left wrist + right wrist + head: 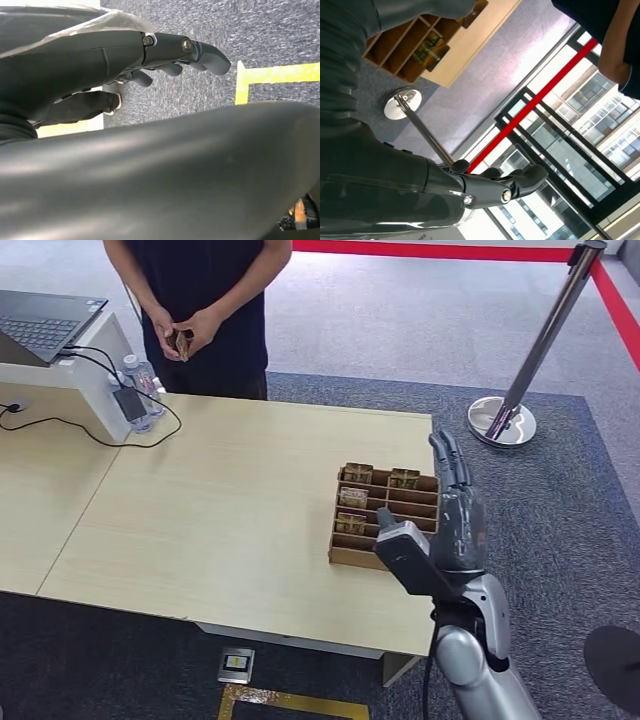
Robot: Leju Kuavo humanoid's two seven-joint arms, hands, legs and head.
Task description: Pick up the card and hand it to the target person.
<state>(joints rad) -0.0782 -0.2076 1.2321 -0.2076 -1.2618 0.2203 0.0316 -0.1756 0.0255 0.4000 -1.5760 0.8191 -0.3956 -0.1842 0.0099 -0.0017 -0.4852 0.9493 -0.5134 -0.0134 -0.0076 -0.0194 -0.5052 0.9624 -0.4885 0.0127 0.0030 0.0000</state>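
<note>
A wooden slotted box sits at the right end of the table, with several brown cards standing in its slots. My right hand is raised just right of the box, fingers stretched out, holding nothing. The right wrist view catches the box and a card in it. A person in dark clothes stands across the table, holding a small card in both hands. My left hand hangs low over grey carpet, fingers apart and holding nothing.
A laptop on a white stand, water bottles, a phone and a black cable occupy the far left of the table. A chrome stanchion stands on the carpet beyond the box. Yellow floor tape lies below the table's front edge.
</note>
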